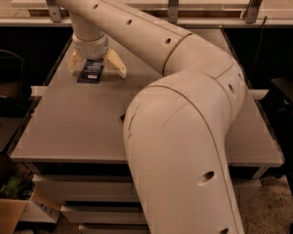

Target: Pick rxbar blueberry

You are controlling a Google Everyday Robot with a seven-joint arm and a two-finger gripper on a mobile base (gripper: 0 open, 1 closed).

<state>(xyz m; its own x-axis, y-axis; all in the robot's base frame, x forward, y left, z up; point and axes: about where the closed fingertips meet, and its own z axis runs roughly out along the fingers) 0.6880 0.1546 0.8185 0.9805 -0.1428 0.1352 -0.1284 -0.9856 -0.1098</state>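
Note:
The rxbar blueberry (91, 71), a small flat bar in a dark navy wrapper with white text, lies on the grey table (73, 126) at the far left. My gripper (96, 68) hangs straight over it with its two cream fingers (115, 64) spread open, one on each side of the bar's far end. The fingers are starting to close on the bar. The arm's large white links fill the middle and right of the view.
A black-wrapped bar (122, 116) peeks out at the arm's left edge, mostly hidden. A cardboard box (10, 216) sits on the floor at the lower left. A shelf with metal posts (173, 1) runs behind the table.

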